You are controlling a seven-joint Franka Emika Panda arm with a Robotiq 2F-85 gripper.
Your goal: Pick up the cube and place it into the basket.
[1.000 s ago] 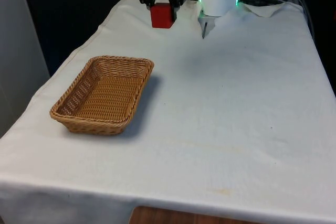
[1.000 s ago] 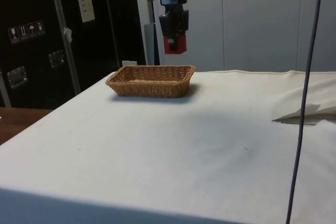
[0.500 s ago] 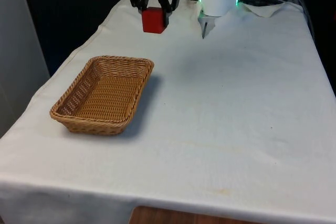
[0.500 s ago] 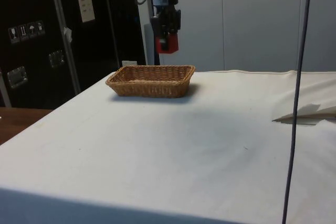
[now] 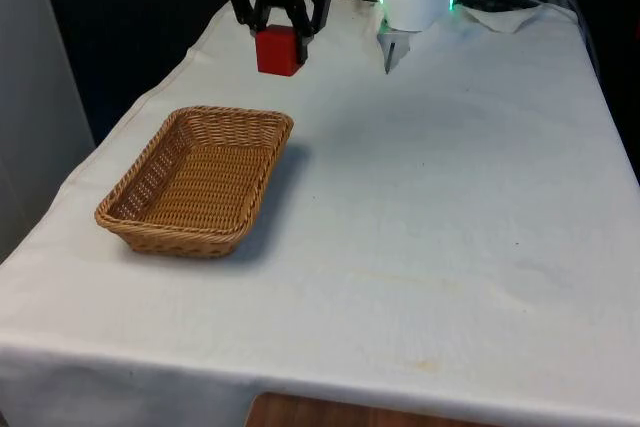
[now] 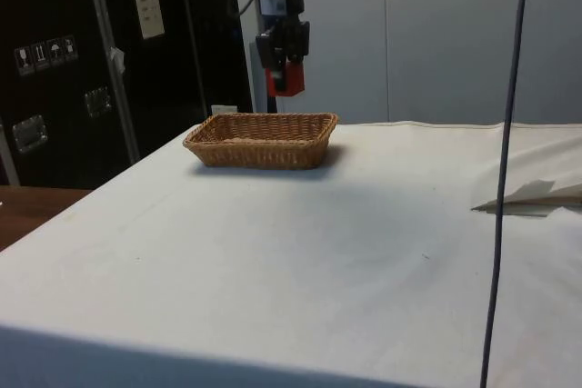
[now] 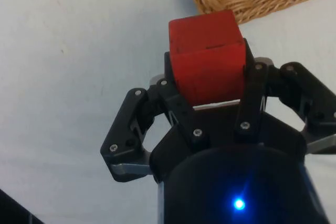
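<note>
Gripper (image 5: pixel 276 35) shifted toward the front view's left, clamped on the cube (image 5: pixel 278 51), held high; basket (image 5: pixel 196 179) sat below, nearer the camera, on the tabletop (image 5: pixel 450 197).

Held a plain red cube (image 5: pixel 278 50) in a black two-finger gripper (image 5: pixel 275 19). Showed a tan, golden-brown woven wicker basket (image 5: pixel 190 180) near the edge of a plain white table cloth (image 5: pixel 450 197).

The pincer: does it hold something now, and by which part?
Yes. The pincer holds the red cube, fingers clamped on two opposite side faces, above the table.
</note>
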